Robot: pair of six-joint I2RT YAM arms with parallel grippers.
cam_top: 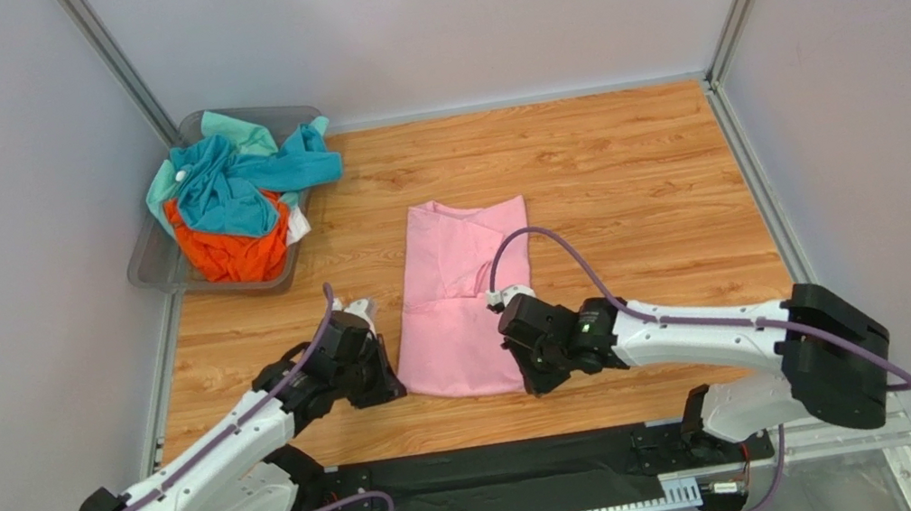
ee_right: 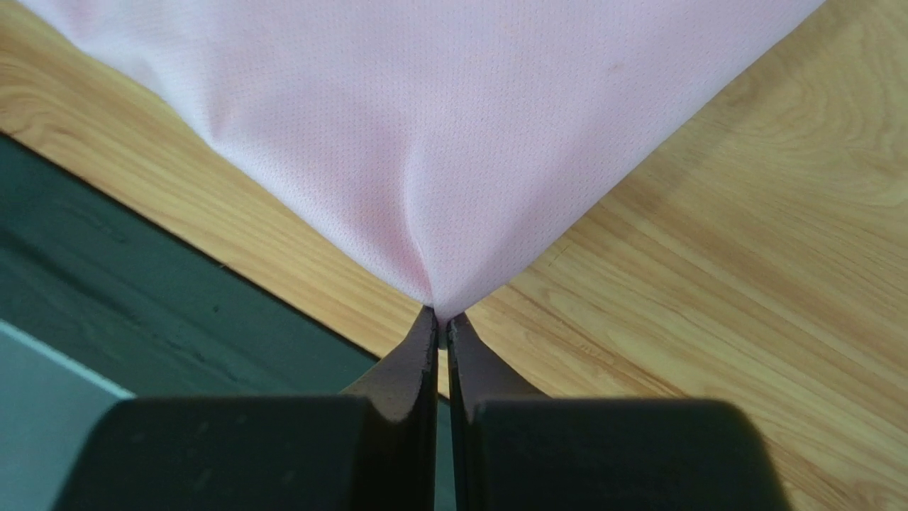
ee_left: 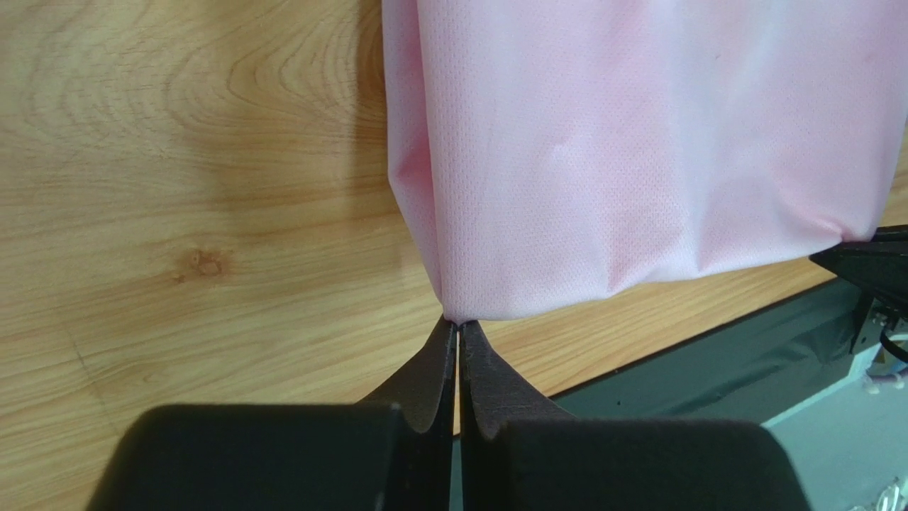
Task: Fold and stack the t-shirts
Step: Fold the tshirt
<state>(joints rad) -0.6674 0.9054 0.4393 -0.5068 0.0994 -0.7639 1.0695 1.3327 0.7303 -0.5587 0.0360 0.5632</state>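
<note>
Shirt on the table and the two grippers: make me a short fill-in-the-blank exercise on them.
1. The shirt lying on the table is ___.
2. The left gripper and right gripper each pinch a near ___ of it.
3. Both grippers are ___ on the cloth.
4. The bin of other shirts sits at the table's far ___ corner.
Missing words: pink; corner; shut; left

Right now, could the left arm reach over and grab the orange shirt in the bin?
Probably not yet. The left end effector is shut on a corner of the pink shirt, so it is busy. The way to the bin looks free, but a teal shirt lies partly over the orange shirt.
</note>
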